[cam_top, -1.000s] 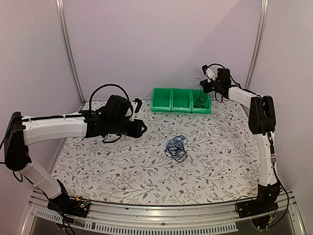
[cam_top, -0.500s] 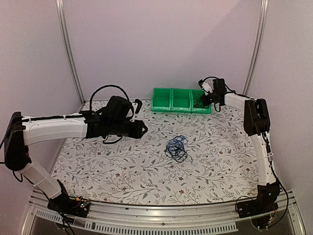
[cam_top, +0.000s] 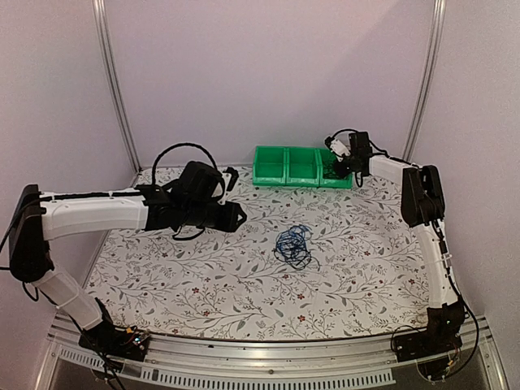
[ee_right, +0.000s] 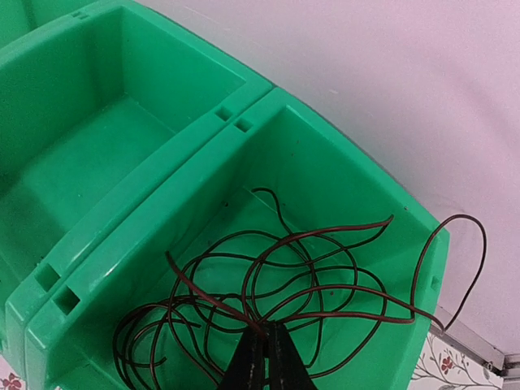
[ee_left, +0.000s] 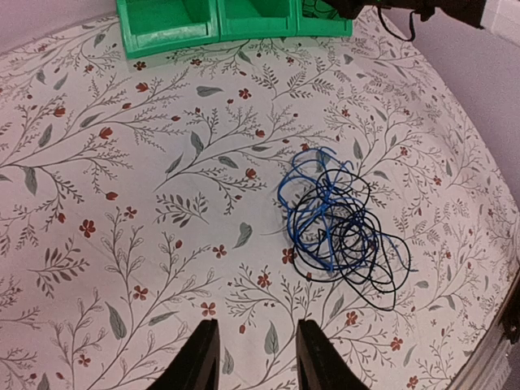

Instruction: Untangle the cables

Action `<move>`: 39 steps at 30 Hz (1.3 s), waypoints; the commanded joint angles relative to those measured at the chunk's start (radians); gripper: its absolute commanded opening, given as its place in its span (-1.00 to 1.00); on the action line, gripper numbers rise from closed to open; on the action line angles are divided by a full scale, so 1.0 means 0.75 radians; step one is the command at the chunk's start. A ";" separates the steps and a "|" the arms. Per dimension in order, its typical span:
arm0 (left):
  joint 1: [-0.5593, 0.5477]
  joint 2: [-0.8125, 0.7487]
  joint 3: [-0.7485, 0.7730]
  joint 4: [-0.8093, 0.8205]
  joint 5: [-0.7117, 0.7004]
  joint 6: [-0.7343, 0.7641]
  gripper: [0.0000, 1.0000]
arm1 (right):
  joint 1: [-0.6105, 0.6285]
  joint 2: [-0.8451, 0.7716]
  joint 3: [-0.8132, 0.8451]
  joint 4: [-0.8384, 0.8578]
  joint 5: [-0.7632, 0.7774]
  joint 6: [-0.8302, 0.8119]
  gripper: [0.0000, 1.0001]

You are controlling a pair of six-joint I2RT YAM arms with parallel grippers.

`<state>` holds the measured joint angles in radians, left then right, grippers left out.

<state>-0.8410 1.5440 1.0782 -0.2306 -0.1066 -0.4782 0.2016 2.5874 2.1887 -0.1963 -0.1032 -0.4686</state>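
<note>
A loose tangle of thin blue and black cables [cam_top: 293,247] lies on the flowered cloth mid-table, also in the left wrist view as the tangle [ee_left: 341,227]. My left gripper [cam_top: 241,216] hovers to its left, open and empty [ee_left: 256,323], well short of the wires. My right gripper [cam_top: 336,167] reaches into the right compartment of the green bin [cam_top: 284,180]. Its fingers [ee_right: 266,327] are pinched on a thin dark reddish cable [ee_right: 334,229] whose loops rest inside that compartment. One loop hangs over the bin's far right wall.
The green bin [ee_left: 171,24] has three compartments and stands at the back edge against the wall; the middle compartment [ee_right: 97,154] holds nothing. Metal frame posts [cam_top: 114,89] rise at both back corners. The table's rounded front edge [cam_top: 268,337] runs near the arm bases.
My right gripper has dropped from above the bin down into its right compartment, carrying the dark cable with it. The left arm has crept slightly right. The tangle has not moved.
</note>
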 commanded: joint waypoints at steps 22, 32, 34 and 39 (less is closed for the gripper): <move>-0.027 0.192 0.035 0.240 0.119 0.053 -0.28 | 0.072 -0.541 -0.252 -0.220 0.186 -0.383 -0.11; -0.030 0.261 0.085 0.285 0.165 0.089 -0.22 | 0.052 -0.873 -0.331 -0.356 -0.064 -0.282 0.17; -0.031 0.279 0.092 0.336 0.177 0.092 -0.21 | 0.024 -0.940 -0.395 -0.356 -0.198 -0.220 0.15; -0.030 0.358 0.100 0.387 0.287 0.092 -0.23 | -0.019 -1.173 -0.749 -0.409 -0.700 -0.103 -0.01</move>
<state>-0.8528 1.7588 1.1328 0.0048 0.0353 -0.4225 0.2111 1.8141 1.7901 -0.4133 -0.3042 -0.6228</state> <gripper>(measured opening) 0.391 0.523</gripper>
